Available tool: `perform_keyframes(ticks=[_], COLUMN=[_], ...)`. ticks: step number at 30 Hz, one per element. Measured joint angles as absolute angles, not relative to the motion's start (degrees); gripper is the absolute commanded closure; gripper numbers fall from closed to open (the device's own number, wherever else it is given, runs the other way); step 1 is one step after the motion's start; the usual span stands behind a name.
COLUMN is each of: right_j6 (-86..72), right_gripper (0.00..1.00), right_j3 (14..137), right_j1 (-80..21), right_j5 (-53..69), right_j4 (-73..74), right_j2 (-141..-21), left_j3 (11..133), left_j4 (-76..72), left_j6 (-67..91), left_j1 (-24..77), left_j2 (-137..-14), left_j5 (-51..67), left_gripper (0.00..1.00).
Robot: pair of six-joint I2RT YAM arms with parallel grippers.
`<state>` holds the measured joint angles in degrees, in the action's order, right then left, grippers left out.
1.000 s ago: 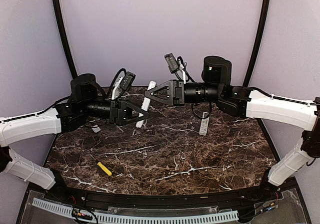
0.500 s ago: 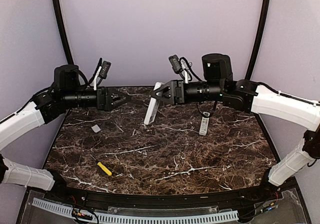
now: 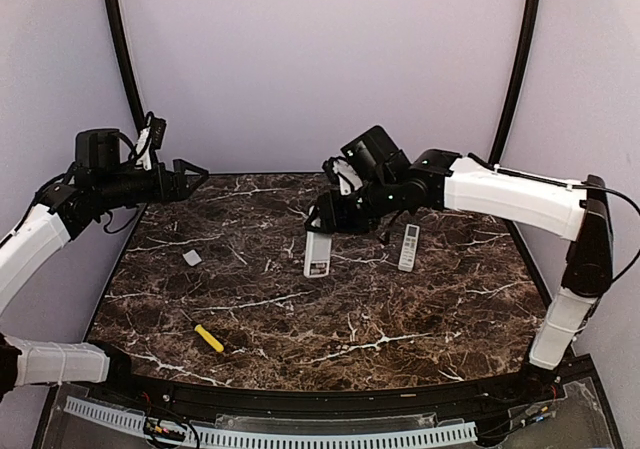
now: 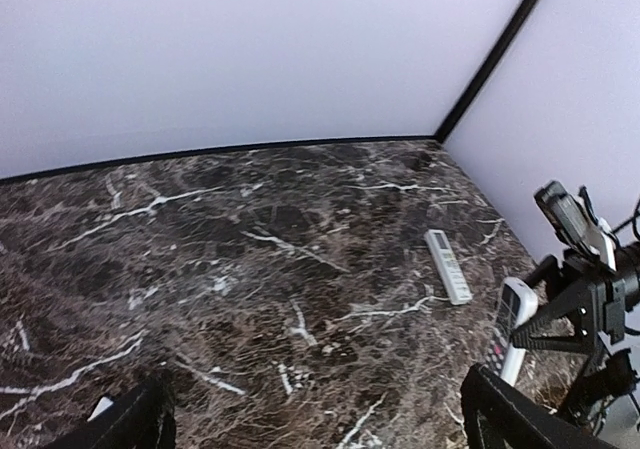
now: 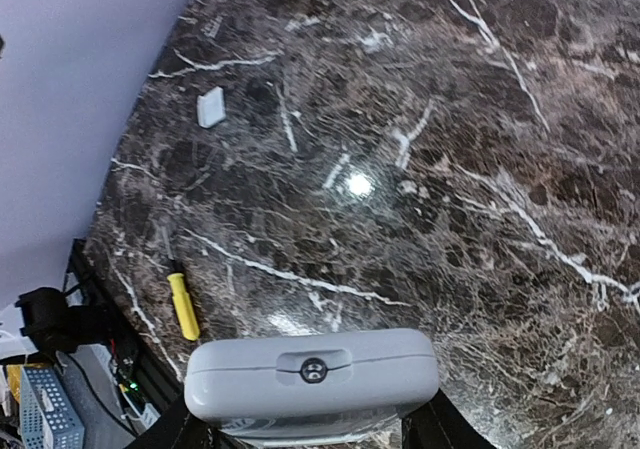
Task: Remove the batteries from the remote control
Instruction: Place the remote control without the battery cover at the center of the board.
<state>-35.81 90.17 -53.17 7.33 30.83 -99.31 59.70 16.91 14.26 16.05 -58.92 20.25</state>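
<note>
My right gripper (image 3: pixel 322 224) is shut on a white remote control (image 3: pixel 317 252), holding it by its upper part over the middle of the marble table, with its lower end above the surface. In the right wrist view the remote's grey end face (image 5: pixel 312 369) fills the space between my fingers. My left gripper (image 3: pixel 193 177) is open and empty, high at the far left, well away from the remote. It sees the held remote (image 4: pixel 511 316) at its right edge. No batteries show in any view.
A second white remote (image 3: pixel 409 247) lies flat to the right of the held one, also in the left wrist view (image 4: pixel 448 265). A small white cover (image 3: pixel 191 257) lies at the left. A yellow-handled screwdriver (image 3: pixel 209 338) lies near the front left.
My left gripper has let go of the remote and drawn back far to the left. My right gripper has swung the remote down and lowered it toward the table.
</note>
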Motion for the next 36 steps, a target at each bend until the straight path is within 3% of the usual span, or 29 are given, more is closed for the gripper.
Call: perform_keyframes(ticks=[5,16,31,36], right_j6=[-39.7,-44.8,-49.2,-49.7], right_gripper=[0.97,0.93,0.55,0.33], right_j3=[93.8,101.1,102.8,102.9], right_j1=[-53.2,-53.2,-53.1,-53.1], right_j5=[3.5,-3.4,-6.7,-7.2], right_j4=[39.8,49.8,50.8,50.5], right_j2=[-106.4,-119.3,-122.4,-122.8], left_j3=[56.4,55.3,54.7,54.6], left_j4=[18.0,19.1,19.9,19.9], left_j6=[15.4,12.1,10.9,10.9], left_j1=[9.9,9.5,9.5,9.5], left_j2=[-58.9,-57.0,-55.9,-55.9], left_j5=[14.8,5.9,4.0,4.0], left_gripper=[0.01,0.01,0.01,0.02])
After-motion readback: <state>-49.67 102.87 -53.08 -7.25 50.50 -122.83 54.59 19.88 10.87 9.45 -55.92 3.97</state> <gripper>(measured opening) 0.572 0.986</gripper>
